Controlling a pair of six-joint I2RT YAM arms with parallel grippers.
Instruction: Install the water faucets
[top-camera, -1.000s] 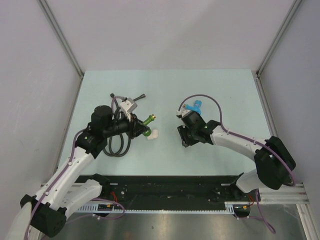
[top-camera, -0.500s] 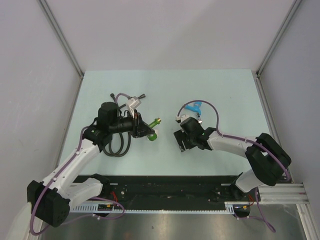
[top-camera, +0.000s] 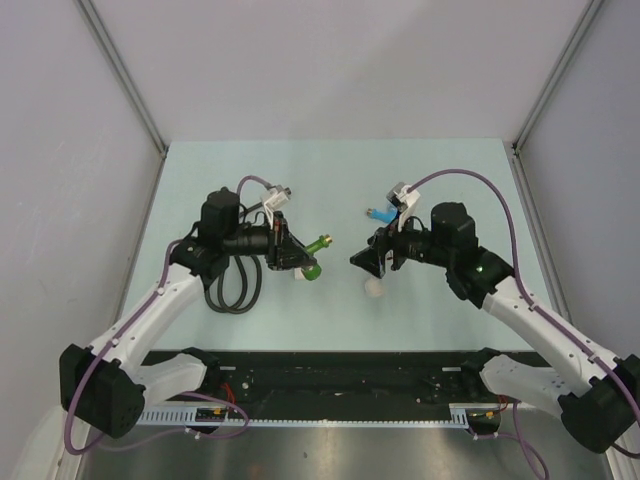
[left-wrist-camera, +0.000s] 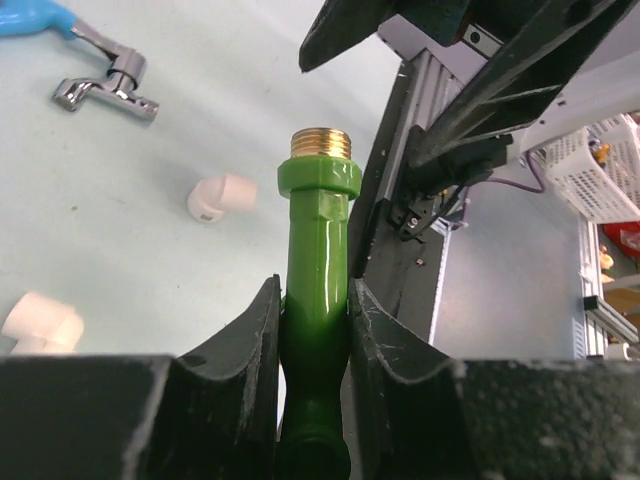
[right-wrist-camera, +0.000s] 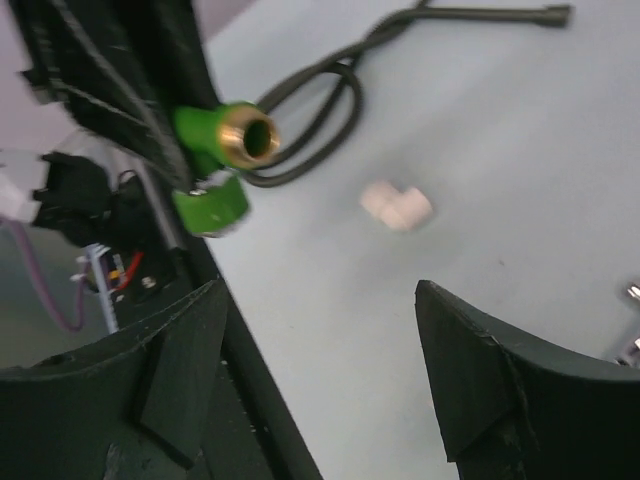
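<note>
My left gripper (left-wrist-camera: 312, 292) is clamped on the green faucet (left-wrist-camera: 320, 235), both fingers (left-wrist-camera: 240, 345) pressed flat against the sides of its body, so that the brass threaded end (left-wrist-camera: 322, 143) sticks out past my fingertips. From above, that end is aimed across the table (top-camera: 450, 180) toward my right gripper (top-camera: 372, 256), and the faucet's green handle (top-camera: 310, 270) hangs on the near side. My right gripper's jaws stand wide apart with nothing between them. Its wrist camera looks straight into the open brass mouth of the green faucet, though that view is somewhat blurred. The blue-handled faucet (top-camera: 380, 213) lies on the table just beyond my right gripper. In my left wrist view its chrome body (left-wrist-camera: 105, 85) rests on its side, and I am not touching it. One white elbow fitting (top-camera: 373, 287) lies on the table near my right gripper, on the near side. A second white elbow fitting (left-wrist-camera: 40, 320) lies close under the green faucet. The black hose (top-camera: 235, 285) is coiled on the table beside my left arm.
</note>
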